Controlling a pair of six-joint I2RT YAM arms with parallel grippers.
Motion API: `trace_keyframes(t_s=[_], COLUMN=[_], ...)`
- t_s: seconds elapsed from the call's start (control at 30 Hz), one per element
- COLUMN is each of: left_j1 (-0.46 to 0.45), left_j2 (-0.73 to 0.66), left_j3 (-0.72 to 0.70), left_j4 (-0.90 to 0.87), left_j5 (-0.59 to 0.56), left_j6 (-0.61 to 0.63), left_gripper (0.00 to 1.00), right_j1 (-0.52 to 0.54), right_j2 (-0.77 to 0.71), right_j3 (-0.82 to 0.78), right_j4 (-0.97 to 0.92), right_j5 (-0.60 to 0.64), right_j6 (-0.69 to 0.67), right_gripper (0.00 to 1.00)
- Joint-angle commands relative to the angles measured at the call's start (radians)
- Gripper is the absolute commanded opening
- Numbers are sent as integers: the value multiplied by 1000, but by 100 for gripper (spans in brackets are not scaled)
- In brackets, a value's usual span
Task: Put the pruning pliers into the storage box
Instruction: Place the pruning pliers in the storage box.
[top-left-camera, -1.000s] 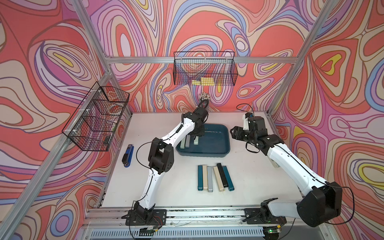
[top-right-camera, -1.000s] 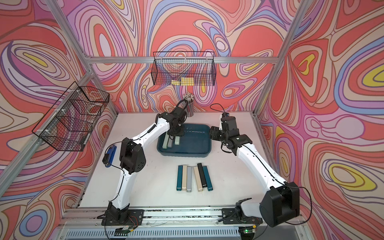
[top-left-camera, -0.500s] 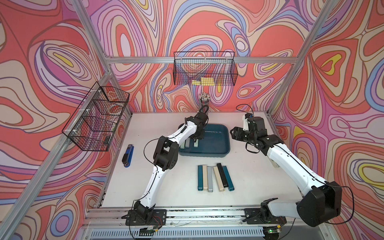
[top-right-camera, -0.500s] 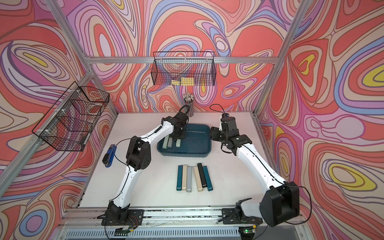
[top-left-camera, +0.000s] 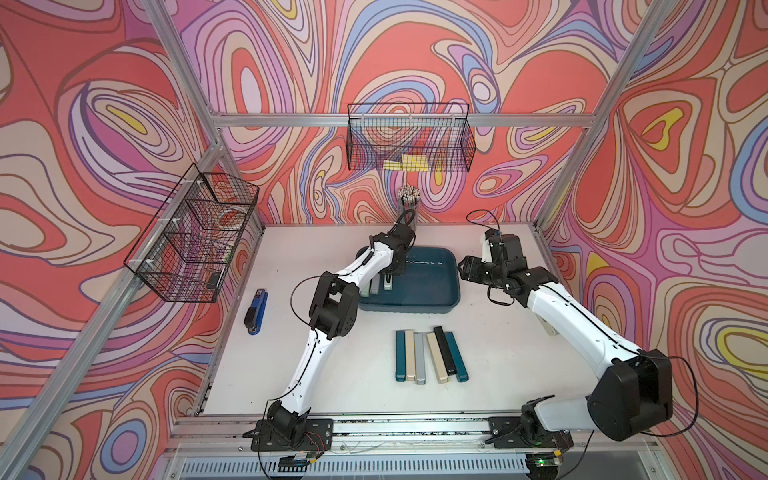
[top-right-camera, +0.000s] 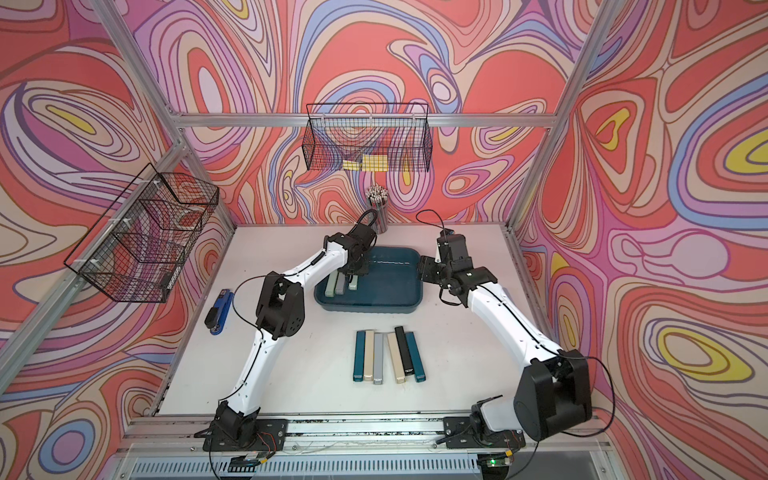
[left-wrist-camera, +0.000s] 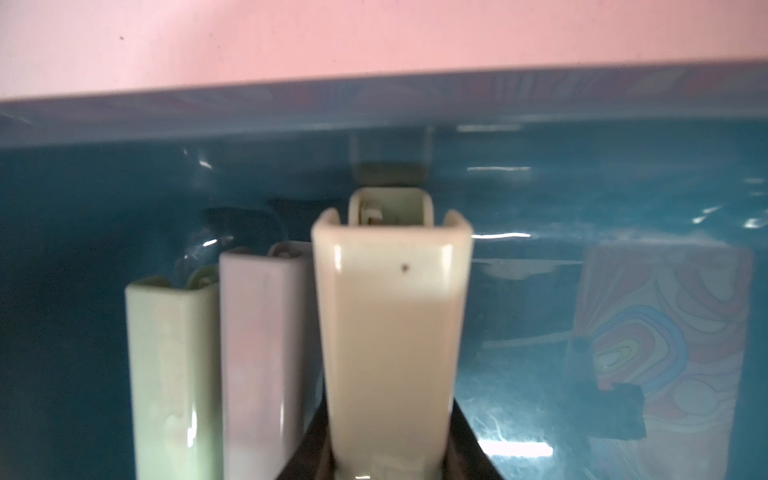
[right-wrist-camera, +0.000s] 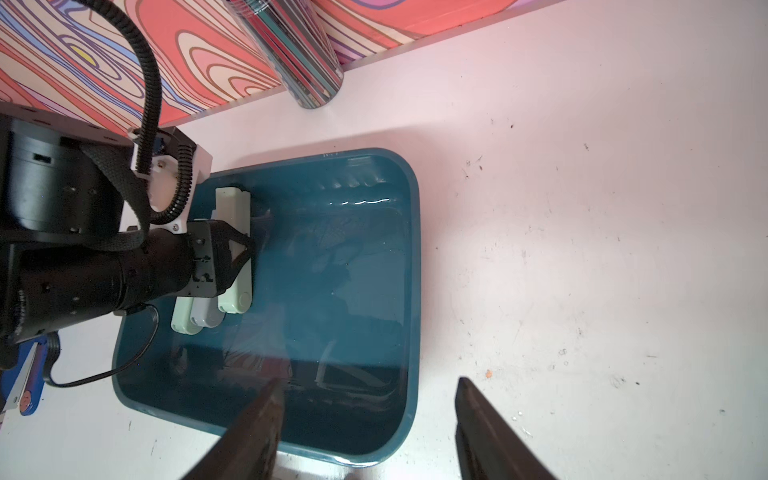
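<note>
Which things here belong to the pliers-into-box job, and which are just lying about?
Job: storage box; green pliers and grey pliers lying in it; cream pliers inside it, gripped by the left jaws; six pliers on the table.
Lying about: stapler; pencil cup; side wire basket; rear wire basket with yellow pads.

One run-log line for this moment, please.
left gripper: shut on pale case, low in storage box beside green case and grey case | right gripper: open, empty, at box edge | table: row of six cases
</note>
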Motion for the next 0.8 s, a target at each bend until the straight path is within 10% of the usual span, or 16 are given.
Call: trace_keyframes(t_s=[0.0, 0.77], left_j1=[16, 17], left_j2=[32, -128], left_j3=[21, -109], left_j4=[6, 42], left_j5=[-43, 16], left_j6=[-5, -89], left_gripper=[30, 44], right_j1=[5, 5], right_j2=[18, 12], right_j3=[-7, 8], right_j4=[21, 1], right_j5=[-7, -1], right_j6=[6, 19], right_gripper=[66, 71])
